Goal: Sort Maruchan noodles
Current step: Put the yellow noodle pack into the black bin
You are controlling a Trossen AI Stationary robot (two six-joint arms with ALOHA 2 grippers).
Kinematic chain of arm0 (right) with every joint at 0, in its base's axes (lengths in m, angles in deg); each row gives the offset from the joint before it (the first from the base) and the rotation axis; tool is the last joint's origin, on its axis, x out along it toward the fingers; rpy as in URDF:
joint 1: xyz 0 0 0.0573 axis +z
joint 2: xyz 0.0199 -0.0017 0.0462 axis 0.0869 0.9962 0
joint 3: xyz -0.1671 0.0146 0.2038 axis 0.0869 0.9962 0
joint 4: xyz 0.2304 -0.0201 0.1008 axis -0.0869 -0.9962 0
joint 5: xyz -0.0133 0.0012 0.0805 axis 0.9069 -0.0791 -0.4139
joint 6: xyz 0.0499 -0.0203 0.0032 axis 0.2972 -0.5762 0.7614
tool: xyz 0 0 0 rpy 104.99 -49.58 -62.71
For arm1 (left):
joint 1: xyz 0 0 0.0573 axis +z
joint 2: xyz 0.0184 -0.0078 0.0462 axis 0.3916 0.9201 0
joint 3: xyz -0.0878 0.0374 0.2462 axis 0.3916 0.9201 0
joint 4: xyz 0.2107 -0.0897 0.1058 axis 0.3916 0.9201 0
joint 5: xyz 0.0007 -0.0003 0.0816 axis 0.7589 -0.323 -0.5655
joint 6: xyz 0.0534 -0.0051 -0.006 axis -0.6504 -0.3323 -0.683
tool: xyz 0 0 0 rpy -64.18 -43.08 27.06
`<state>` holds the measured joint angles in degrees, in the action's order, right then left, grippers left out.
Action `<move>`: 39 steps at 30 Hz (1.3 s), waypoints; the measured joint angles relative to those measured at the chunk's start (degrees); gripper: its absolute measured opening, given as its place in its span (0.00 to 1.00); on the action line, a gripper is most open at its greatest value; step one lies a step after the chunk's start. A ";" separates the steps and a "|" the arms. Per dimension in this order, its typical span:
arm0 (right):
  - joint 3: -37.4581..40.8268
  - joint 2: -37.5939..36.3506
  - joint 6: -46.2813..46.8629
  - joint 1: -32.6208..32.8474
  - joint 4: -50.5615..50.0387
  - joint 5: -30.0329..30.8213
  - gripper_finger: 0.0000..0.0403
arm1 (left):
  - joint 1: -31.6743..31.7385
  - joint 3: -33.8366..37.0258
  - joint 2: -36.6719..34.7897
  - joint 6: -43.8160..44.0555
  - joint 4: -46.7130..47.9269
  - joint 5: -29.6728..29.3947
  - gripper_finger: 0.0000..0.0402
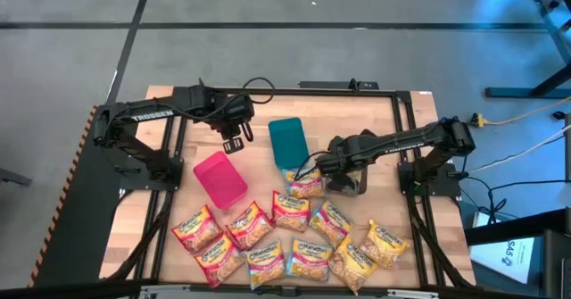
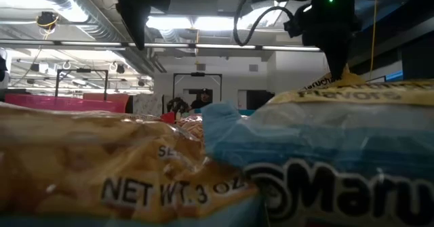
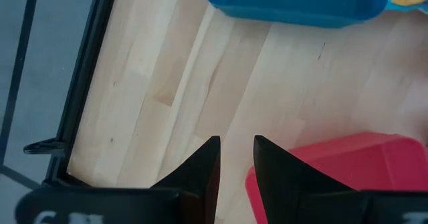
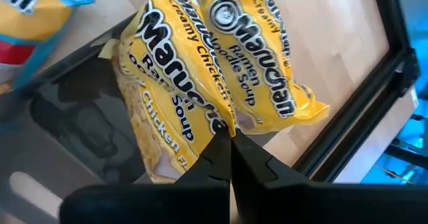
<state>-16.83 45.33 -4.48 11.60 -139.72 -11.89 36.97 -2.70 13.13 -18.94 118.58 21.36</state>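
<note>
Wooden table [image 1: 169, 201] is carrying pink bin [image 1: 220, 178], teal bin [image 1: 288, 142] and Maruchan noodles [image 1: 294, 232] spreading along its front. Right gripper [image 4: 231, 138] is pinching a yellow packet [image 4: 177, 90] over grey bin [image 1: 350, 185]. Left gripper [image 3: 235, 158] is hovering released.

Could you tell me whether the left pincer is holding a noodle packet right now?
No, the left pincer hangs empty over bare wood between the pink bin and the teal bin.

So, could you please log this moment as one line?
right gripper: shut on yellow Creamy Chicken packet, over grey bin | left gripper: open, empty, between teal bin and pink bin
</note>
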 joint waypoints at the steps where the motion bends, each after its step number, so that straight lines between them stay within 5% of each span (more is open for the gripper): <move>1: 0.00 -0.03 0.55 0.00 -0.27 0.76 0.02 | 0.00 0.02 -0.04 0.00 0.40 0.02 0.21; 23: -0.24 -1.00 6.02 -5.16 -6.05 -4.51 0.32 | 0.00 0.02 -0.53 0.01 4.79 -2.60 0.21; 31: -0.63 -6.53 1.43 -4.02 -5.99 -21.67 0.32 | 0.00 1.92 -4.70 4.26 12.36 -6.42 0.21; 36: -0.66 -11.85 1.55 1.89 -5.94 -31.31 0.32 | -0.04 11.09 -13.73 9.64 10.24 -3.71 0.21; 39: -0.66 -14.47 6.35 7.56 -6.05 -31.88 0.32 | -0.29 17.86 -20.46 13.20 5.99 -0.56 0.21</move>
<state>-17.49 30.86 1.87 19.15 -145.77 -43.78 36.68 15.16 -7.33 -5.73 124.57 20.80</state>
